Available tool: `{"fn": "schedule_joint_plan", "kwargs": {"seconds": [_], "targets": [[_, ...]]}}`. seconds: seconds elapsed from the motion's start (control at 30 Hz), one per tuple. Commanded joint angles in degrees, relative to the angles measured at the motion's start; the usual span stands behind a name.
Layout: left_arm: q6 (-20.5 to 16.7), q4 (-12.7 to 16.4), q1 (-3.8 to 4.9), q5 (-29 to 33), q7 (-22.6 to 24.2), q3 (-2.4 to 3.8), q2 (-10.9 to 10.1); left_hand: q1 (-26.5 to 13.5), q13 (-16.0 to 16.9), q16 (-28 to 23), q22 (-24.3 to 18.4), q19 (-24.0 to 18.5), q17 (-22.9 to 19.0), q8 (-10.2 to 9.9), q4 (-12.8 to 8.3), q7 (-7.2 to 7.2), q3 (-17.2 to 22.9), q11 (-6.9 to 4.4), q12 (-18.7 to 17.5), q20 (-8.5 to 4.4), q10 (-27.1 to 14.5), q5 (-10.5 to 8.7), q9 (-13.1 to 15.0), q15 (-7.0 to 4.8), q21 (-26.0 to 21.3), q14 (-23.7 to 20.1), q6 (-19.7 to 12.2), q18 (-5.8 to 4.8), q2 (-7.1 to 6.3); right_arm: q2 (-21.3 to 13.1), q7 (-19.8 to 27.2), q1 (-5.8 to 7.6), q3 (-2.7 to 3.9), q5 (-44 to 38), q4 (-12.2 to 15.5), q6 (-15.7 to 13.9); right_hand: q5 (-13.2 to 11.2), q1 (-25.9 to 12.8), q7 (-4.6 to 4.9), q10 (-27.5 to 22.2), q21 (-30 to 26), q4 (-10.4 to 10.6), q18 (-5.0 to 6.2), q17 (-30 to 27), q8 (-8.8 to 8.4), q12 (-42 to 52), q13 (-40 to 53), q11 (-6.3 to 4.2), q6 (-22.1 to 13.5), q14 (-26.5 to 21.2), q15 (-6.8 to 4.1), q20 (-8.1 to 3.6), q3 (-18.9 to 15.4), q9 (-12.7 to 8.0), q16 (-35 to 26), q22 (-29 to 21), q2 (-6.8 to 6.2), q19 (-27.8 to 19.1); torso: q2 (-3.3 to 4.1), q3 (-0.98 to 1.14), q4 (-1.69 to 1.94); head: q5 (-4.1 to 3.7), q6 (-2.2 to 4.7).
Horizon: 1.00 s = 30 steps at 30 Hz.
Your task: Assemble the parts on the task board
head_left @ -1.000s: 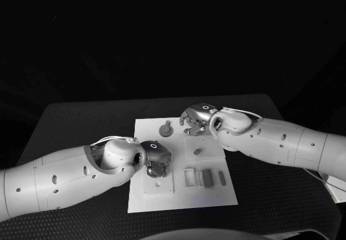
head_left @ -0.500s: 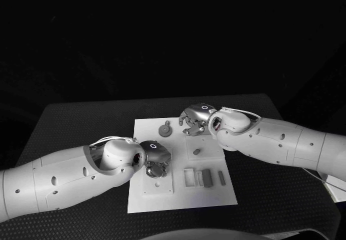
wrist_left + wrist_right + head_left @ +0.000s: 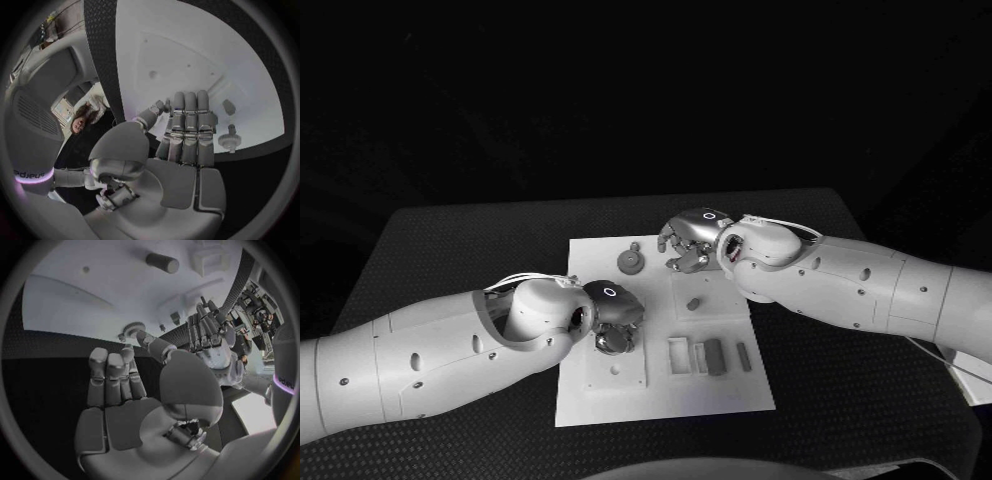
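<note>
So the task board [image 3: 733, 385] is the flat white plate sitting in the middle of my black table [image 3: 459, 250], and the parts are scattered on it: a round gear-looking piece [image 3: 632, 262] near the far edge, a small stubby peg [image 3: 694, 303] around the middle, and a couple of slim grey bars [image 3: 715, 356] lying side by side next to a pale rectangular frame [image 3: 679, 354] toward the near end. Nothing looks assembled yet, as far as I can judge. My left hand [image 3: 615, 318] is low over the board's left side, fingers straight and pressed together, tips pointing down at the plate; the left wrist view shows nothing in it, and whether the tips touch the board I can't tell. My right hand [image 3: 689, 240] hovers by the far edge, just beside the gear, fingers loosely extended and empty too, thumb reaching toward that gear, so I'd guess that's my next pick. Board's matte and smooth with shallow recesses; the table has a finely textured, grippy-looking surface, probably so the plate doesn't slide around.
</note>
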Motion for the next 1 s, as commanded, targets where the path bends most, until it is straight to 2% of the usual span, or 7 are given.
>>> {"fn": "schedule_joint_plan", "kwargs": {"seconds": [0.03,0.43,1.0], "targets": [[-0.4,-0.2,0.02,-1.0,-0.3,-0.01,0.4,0.4,0.1,0.3,0.1,0.4,0.1,0.2,0.0,-1.83,0.3,0.07,0.2,-0.11,0.5,0.36,0.1,0.08,0.3,0.3,2.4,0.73,-0.17,0.0,0.4,0.02,0.03,0.0,0.1,0.8,0.1,0.1,0.28,0.4,0.3,-0.4,1.76,0.0,0.14,0.2,-0.1,-0.14,0.0,0.3,0.09,-0.14,0.0,-0.1,0.1,0.8,0.47,0.1,-0.01,-0.03,0.01,-0.03,0.02],[0.3,-0.7,0.01,-1.3,-0.4,-0.28,0.5,0.5,0.1,0.3,0.1,0.4,0.1,0.2,0.0,-1.85,0.4,0.06,0.2,-0.13,0.5,0.37,0.2,0.06,0.4,0.4,2.4,0.71,-0.21,0.0,0.4,0.02,0.03,0.0,0.2,0.9,0.1,0.1,0.28,0.4,0.3,-0.5,1.76,0.0,0.16,0.2,-0.1,-0.14,0.0,0.3,0.09,-0.13,0.0,-0.1,0.1,0.8,0.50,0.1,-0.01,-0.05,0.05,-0.08,-0.21],[1.1,-0.6,0.02,-1.3,0.1,-0.33,0.3,0.4,0.1,0.2,0.2,0.4,0.2,0.2,0.1,-1.84,0.4,0.06,0.1,-0.14,0.5,0.37,0.2,0.06,0.4,0.4,2.4,0.68,-0.22,0.0,0.4,0.02,0.03,0.0,0.2,1.3,0.1,0.1,0.28,0.4,0.3,-0.6,1.76,0.0,0.17,0.2,-0.1,-0.13,0.0,0.3,0.10,-0.12,0.0,-0.2,0.1,0.8,0.54,0.1,-0.02,-0.05,0.05,-0.10,-0.38]]}}
